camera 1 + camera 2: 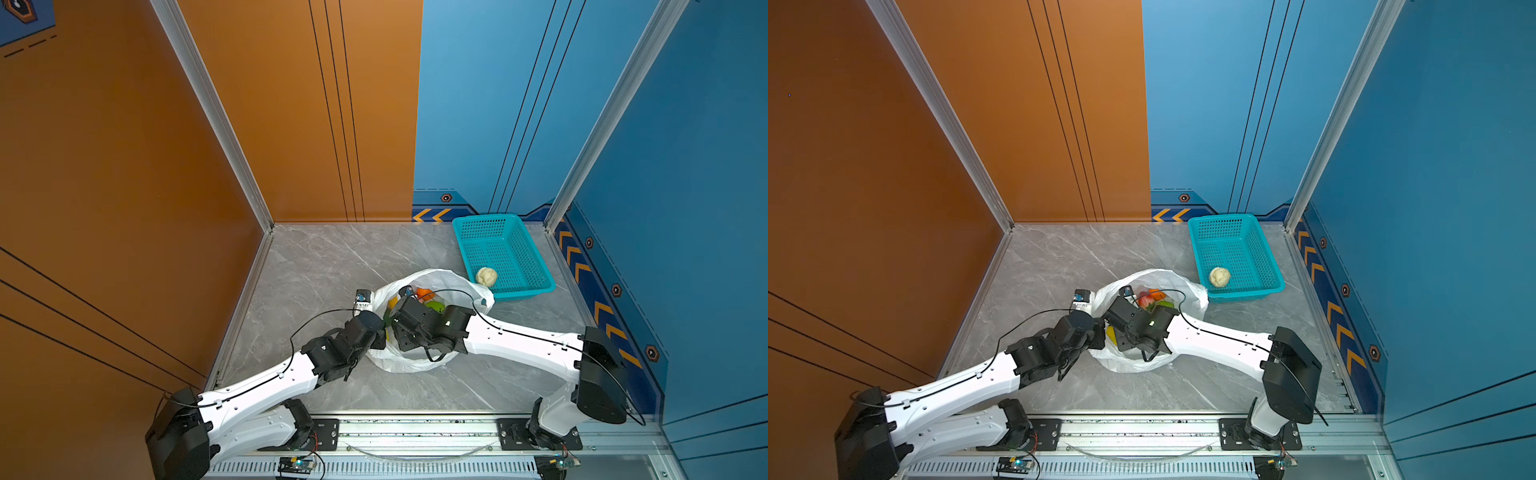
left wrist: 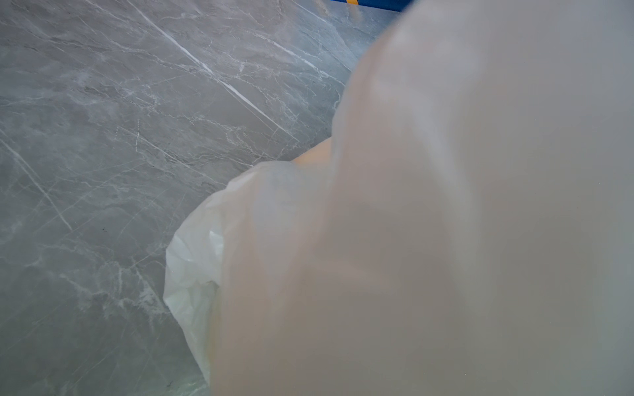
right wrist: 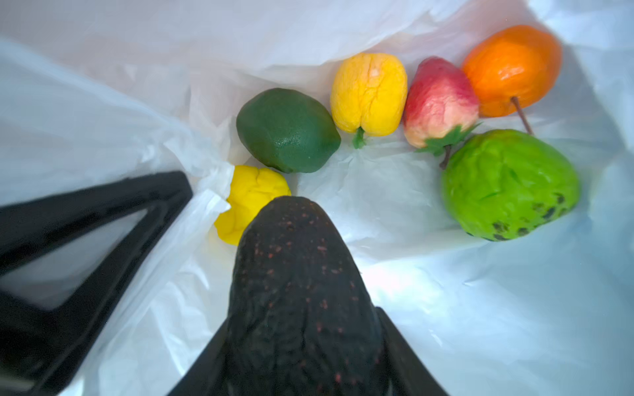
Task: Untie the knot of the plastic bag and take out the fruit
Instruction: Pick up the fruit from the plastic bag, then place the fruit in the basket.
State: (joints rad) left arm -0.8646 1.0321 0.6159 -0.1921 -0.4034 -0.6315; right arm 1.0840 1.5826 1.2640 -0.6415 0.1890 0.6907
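Right claw (image 3: 281,247) of mine grips the black fruit (image 3: 298,291) inside the plastic bag (image 3: 446,308); my left claw (image 1: 380,340) is closed at the bag's rim.

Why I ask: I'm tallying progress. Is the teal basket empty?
No, in a top view one cream-white fruit lies inside the teal basket, near its front corner.

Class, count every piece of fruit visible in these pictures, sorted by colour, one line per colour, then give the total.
Green fruit: 2
Yellow fruit: 2
Red fruit: 1
Orange fruit: 1
Black fruit: 1
Cream fruit: 1
Total: 8
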